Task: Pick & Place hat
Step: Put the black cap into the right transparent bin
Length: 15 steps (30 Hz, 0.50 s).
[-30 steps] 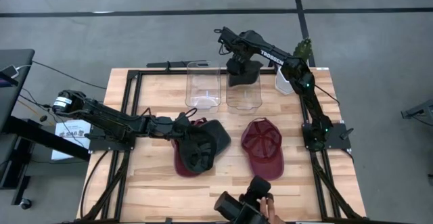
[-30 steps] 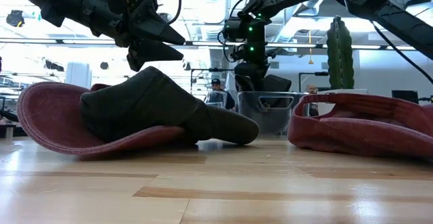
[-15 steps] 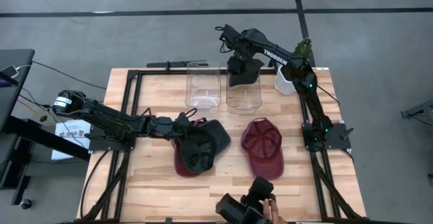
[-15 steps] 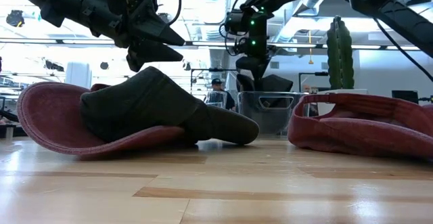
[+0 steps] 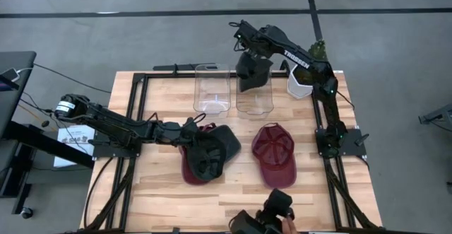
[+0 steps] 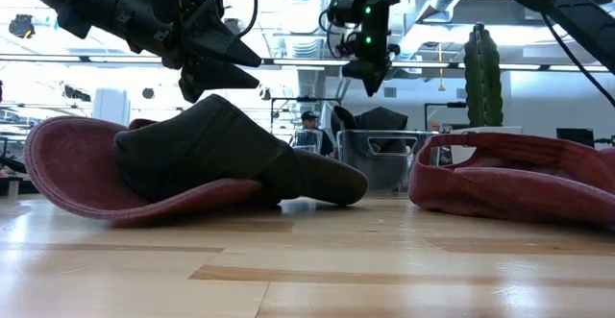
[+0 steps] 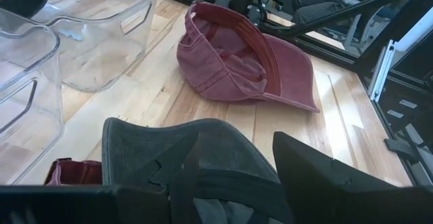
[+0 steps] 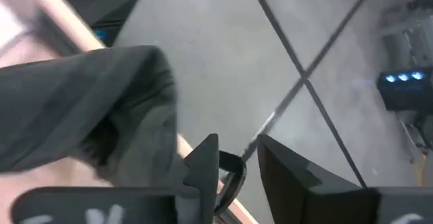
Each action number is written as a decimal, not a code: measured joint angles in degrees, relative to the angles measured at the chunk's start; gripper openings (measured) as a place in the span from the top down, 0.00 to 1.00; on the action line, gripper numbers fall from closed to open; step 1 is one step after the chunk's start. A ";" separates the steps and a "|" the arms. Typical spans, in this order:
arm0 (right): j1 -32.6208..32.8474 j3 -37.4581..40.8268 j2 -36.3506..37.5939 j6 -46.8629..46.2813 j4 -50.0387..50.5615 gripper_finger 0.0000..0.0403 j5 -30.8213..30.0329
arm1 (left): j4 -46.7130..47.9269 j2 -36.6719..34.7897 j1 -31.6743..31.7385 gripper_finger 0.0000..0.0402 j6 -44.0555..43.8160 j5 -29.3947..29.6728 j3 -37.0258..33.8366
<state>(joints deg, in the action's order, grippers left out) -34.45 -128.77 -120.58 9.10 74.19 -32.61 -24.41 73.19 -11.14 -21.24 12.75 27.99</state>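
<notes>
- The left gripper (image 6: 240, 63) hung just above the grey hat (image 5: 212, 155), its fingers partly open and nothing between them
- The grey hat lay on top of a maroon hat (image 5: 189, 172) on the left half of the wooden table (image 5: 162, 191)
- The right gripper (image 6: 370, 85) was raised at the far side, over the right clear bin (image 5: 254, 103); its fingers showed a narrow gap, and I could not tell whether they pinched anything
- A dark hat (image 5: 254, 70) sat at that bin's top, right below the gripper
- The left clear bin (image 5: 212, 89) stood just beside it
- A second maroon hat (image 5: 274, 153) lay upside down near the table's middle, apart from both grippers
</notes>
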 joint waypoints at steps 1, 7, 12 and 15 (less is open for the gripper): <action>0.29 0.00 0.52 0.47 0.48 0.80 1.31 | 0.01 0.00 0.00 0.54 0.00 0.00 0.00; 1.37 0.00 2.48 3.73 5.08 0.98 15.98 | 0.00 0.00 0.00 0.54 0.00 0.00 0.00; 2.05 0.00 1.68 5.50 8.78 0.99 21.20 | 0.00 0.00 0.00 0.54 -0.01 0.00 0.00; 2.18 1.64 1.29 6.04 7.64 1.00 23.42 | 0.00 0.00 -0.01 0.54 -0.02 0.00 0.00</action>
<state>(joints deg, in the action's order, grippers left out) -32.27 -127.13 -119.29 15.13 81.83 -9.19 -24.40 73.19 -11.15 -21.26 12.75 27.99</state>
